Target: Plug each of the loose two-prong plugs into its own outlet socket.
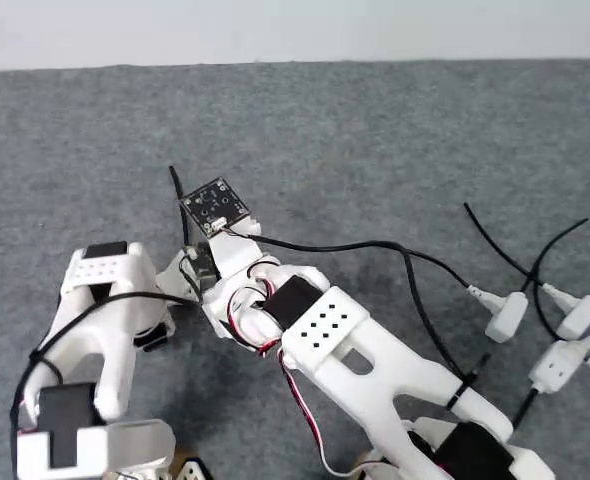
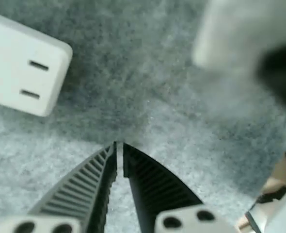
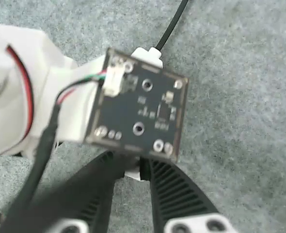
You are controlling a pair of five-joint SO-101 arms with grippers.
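A white outlet socket with two slots lies on the grey carpet, ahead of and to one side of my left gripper. That gripper is shut with nothing between its ribbed fingers, low over the carpet. My right gripper is shut on a white plug. A black camera board covers most of the plug. A black cord runs out from behind the board. In the high view both arms meet at centre left, beside that board.
Several white plugs and socket blocks with black cords lie at the right edge of the carpet. A black cord crosses the middle toward the arms. Open carpet lies at the back and far left.
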